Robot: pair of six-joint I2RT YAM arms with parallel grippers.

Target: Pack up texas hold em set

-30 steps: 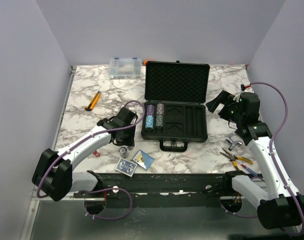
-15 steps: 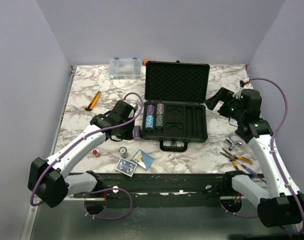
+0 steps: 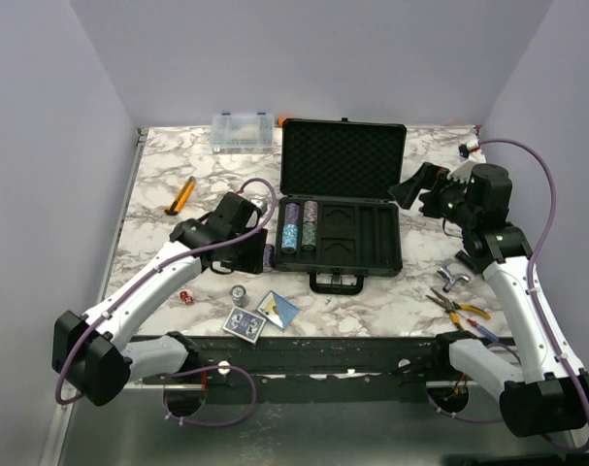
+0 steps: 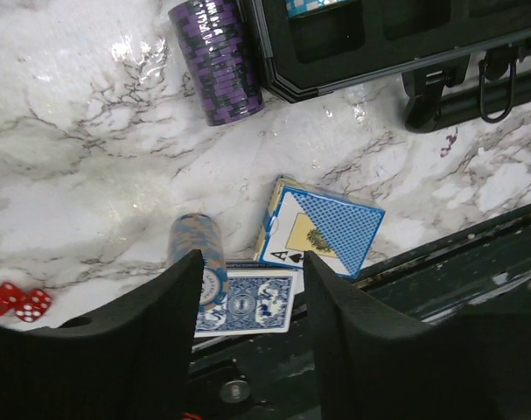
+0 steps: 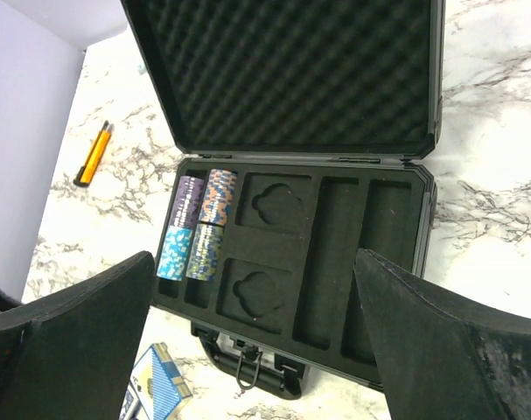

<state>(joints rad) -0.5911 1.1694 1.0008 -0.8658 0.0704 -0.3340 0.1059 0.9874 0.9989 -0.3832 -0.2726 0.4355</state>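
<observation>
While the left arm (image 3: pixel 148 286) reached low and long toward the case's (image 3: pixel 389 260) front-left corner, wrist tipped down, the left gripper (image 4: pixel 250 262) hung over the bits lying in front of the case, its chunky black padded fingers (image 4: pixel 156 341) a bit apart with nothing between them. The right arm (image 3: pixel 512 282) stood tall on the case's right side, and the right gripper (image 5: pixel 255 262) angled down at the tray with jaws spread wide, empty. The case was a black hard shell, with egg-crate foam (image 5: pixel 291 70) in the raised lid and moulded slots below. Four chip stacks (image 5: pixel 199 236) sat in the leftmost slots. A ridged purple chip stack (image 4: pixel 217 61) lay sideways right beside that corner. Out front were an orange-blue stack (image 4: pixel 198 258), two blue-white card decks (image 4: pixel 326 227), and glossy red dice (image 4: pixel 16 300) off to the left
</observation>
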